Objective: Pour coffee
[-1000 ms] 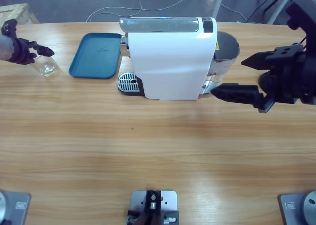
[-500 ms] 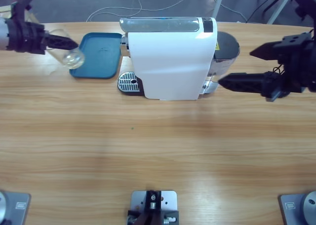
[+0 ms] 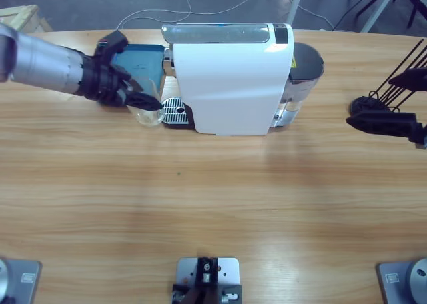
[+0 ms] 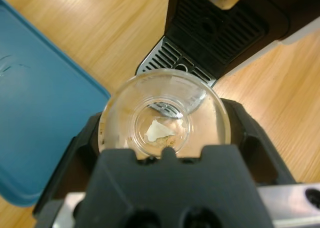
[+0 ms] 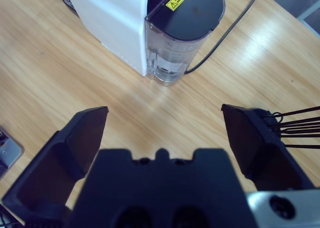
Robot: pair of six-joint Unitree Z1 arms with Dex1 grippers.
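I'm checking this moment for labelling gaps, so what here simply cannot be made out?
- Glass base, high view: hidden under the left hand.
- Glass contents, left wrist view: only a pale fleck; any coffee is too faint to tell.
- Machine spout, high view: covered by its white body.
- Right hand, high view: cut off by the right edge.

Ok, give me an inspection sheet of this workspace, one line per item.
Surface: wooden table, bare in front.
Job's things: glass with only a small residue at its bottom; coffee machine with drip grate.
Clutter: blue tray beside the machine.
Tools: left tool shut on the glass, beside the grate; right tool open, holding nothing.
Cables: machine's black cord; white cable on the floor.
Surroundings: grey floor behind.
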